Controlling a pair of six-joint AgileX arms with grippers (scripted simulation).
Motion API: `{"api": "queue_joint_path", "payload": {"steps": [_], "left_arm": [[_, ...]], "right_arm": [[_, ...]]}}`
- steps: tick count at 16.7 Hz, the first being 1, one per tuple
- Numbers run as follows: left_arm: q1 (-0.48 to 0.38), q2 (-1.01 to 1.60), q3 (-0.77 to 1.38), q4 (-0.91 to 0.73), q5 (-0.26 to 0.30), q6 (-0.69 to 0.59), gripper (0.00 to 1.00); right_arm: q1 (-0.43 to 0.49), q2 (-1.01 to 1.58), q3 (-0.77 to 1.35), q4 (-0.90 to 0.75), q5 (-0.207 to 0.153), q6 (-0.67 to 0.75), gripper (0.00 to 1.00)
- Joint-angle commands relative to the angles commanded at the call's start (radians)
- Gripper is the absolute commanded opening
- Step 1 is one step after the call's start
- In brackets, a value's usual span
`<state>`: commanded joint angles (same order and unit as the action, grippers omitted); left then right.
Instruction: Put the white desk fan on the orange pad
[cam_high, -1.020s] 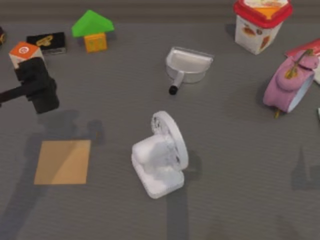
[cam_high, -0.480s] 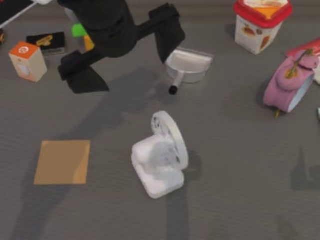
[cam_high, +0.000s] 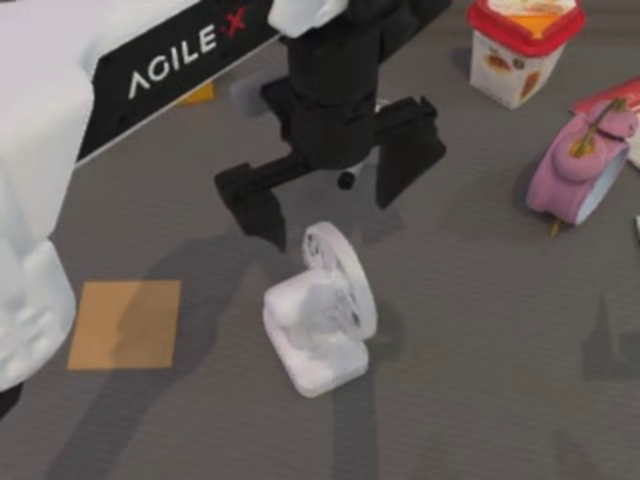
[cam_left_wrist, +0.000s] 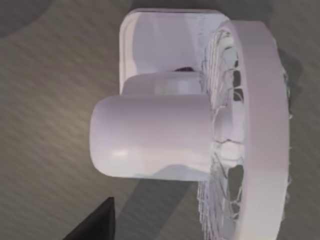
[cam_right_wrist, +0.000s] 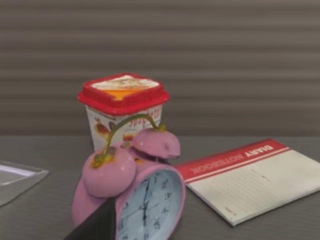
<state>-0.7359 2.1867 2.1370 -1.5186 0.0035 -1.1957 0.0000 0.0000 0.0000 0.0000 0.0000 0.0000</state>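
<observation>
Your left arm reaches over the desk (cam_high: 480, 330) from the left, its left gripper (cam_high: 330, 195) hanging with fingers spread wide just above and behind the white desk fan (cam_high: 322, 310), so the coming move is a short drop onto the fan's head. The fan stands upright mid-desk, grilled head edge-on over its chunky base, well right of the orange pad (cam_high: 126, 324). Your right gripper stays parked near the pink alarm clock (cam_right_wrist: 131, 192); its fingers cannot be judged.

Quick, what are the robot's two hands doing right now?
Left end effector: open, empty, above the white desk fan.
Right end effector: only a dark sliver visible, cannot be told.
</observation>
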Motion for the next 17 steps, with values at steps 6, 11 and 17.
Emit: {"api": "queue_joint_path", "payload": {"steps": [6,11,17], "left_arm": [[0.004,-0.001,-0.005,0.005,0.000,0.001,1.00],[0.003,-0.015,-0.154,0.136,0.000,0.003,1.00],[0.001,-0.019,-0.230,0.210,0.000,0.001,1.00]], "right_arm": [[0.000,0.000,0.000,0.000,0.000,0.000,1.00],[0.000,0.000,0.000,0.000,0.000,0.000,1.00],[0.000,0.000,0.000,0.000,0.000,0.000,1.00]]}}
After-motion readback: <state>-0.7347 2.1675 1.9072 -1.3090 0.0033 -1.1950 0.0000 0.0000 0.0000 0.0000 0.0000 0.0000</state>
